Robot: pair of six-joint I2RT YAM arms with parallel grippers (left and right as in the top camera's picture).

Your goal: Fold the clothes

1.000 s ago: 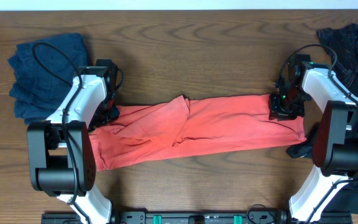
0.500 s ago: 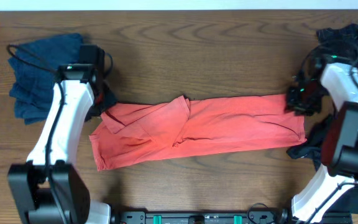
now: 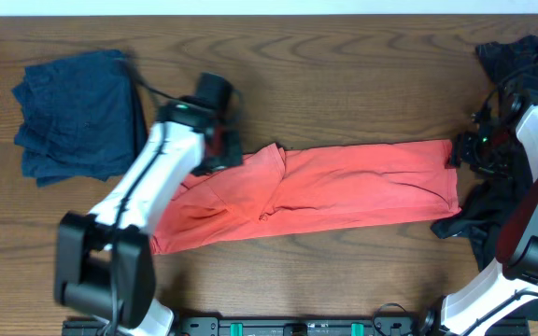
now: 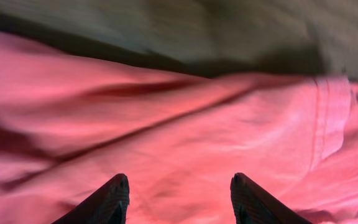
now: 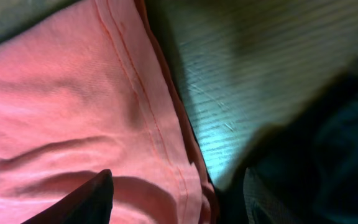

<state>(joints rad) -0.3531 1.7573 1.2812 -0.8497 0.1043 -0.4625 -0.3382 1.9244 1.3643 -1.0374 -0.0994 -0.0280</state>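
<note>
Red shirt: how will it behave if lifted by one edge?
Likely floppy: the coral-red shirt lies flat with soft creases, so it should drape and sag from the grasp point. Probably light, since the hem looks thin in the right wrist view. Pushed, it would likely bunch up rather than slide whole across the table.

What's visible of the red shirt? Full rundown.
The coral-red shirt is soft knit-looking fabric, folded into a long horizontal band lying flat on the wooden table, creased, with a bunched ridge near its middle. A stitched hem runs along its right end, whose lower corner seems to touch a black garment. The left gripper hovers open over its upper left; the right gripper is open by the right end.
</note>
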